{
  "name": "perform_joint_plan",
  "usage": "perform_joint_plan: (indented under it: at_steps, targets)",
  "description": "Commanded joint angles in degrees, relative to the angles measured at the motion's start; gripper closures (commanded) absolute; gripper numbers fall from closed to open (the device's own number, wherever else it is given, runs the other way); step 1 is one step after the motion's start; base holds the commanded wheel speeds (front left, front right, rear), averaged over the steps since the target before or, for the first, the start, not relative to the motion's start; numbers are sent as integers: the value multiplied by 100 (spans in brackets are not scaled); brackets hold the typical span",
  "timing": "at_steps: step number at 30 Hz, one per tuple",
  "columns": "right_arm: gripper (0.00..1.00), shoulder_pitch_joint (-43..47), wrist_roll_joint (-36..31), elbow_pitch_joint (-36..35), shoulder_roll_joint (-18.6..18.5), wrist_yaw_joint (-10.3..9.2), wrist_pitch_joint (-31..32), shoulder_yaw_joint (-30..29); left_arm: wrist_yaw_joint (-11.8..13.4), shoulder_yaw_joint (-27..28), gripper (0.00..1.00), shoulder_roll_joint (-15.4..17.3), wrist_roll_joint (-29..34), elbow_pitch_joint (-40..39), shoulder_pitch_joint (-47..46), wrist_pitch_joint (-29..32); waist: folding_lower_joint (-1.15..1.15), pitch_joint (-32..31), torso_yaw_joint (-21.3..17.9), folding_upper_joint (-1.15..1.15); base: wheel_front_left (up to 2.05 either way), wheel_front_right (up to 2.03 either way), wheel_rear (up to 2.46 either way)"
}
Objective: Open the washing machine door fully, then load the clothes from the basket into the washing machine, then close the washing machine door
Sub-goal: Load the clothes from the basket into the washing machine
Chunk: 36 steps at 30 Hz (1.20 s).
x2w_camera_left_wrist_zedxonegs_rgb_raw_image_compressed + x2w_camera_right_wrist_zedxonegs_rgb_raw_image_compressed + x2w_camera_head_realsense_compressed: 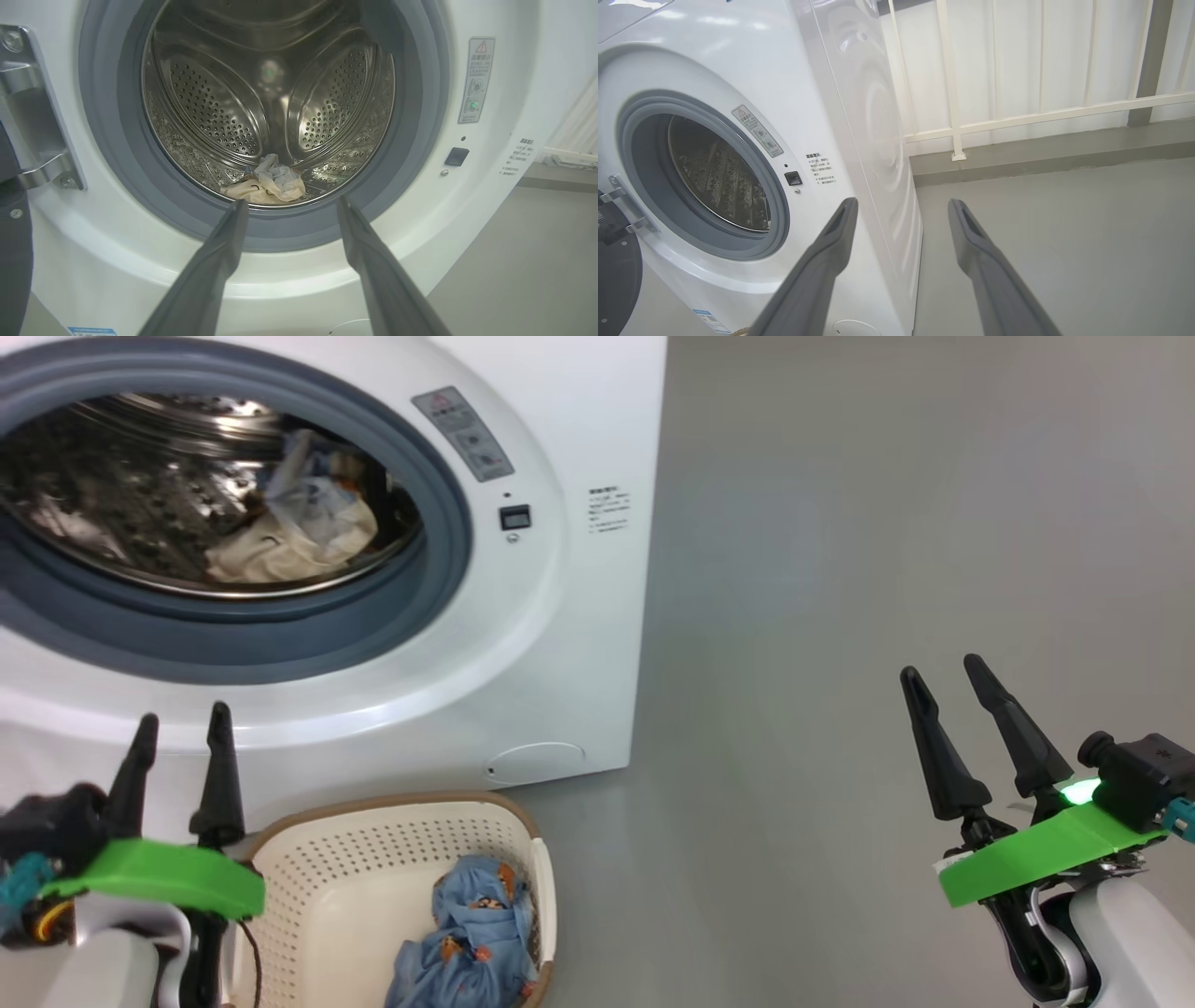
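Note:
The washing machine (pixel 523 644) stands with its mouth uncovered, grey-blue gasket (pixel 308 635) around the steel drum (pixel 219 102). A cream and pale blue bundle of clothes (pixel 299 527) lies at the drum's bottom, also seen as clothes (pixel 268 184) in the left wrist view. The door's black edge (pixel 614 275) hangs swung out at the left on its metal hinge (pixel 32 107). The basket (pixel 317 887) sits on the floor below the machine, holding a light blue printed garment (pixel 467 933). My left gripper (pixel 182 723) is open and empty beside the basket. My right gripper (pixel 948 672) is open and empty over bare floor.
Grey floor (pixel 887 523) stretches to the right of the washing machine. A white railing (pixel 1041 114) and panelled wall stand behind the machine's right side. A small latch socket (pixel 456 157) and a warning label (pixel 476 79) sit to the right of the drum opening.

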Motion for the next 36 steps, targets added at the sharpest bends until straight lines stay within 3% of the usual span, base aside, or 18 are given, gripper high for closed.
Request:
perform_joint_plan:
  at_steps: [1,17,36]
  targets:
    - [0,57,11,-119,-128,26,-46,40,45,231,0,186,110,-217,-27,-36,1,-92,117,0,0,0,0]
    - [0,162,0,-129,-309,26,-46,7,326,412,0,-176,306,-1407,1179,-37,1,-289,361,0,0,0,0]
    - [0,191,-3,-123,-331,26,-46,76,319,381,0,-375,508,-1498,1367,-37,1,-380,445,0,0,0,0]
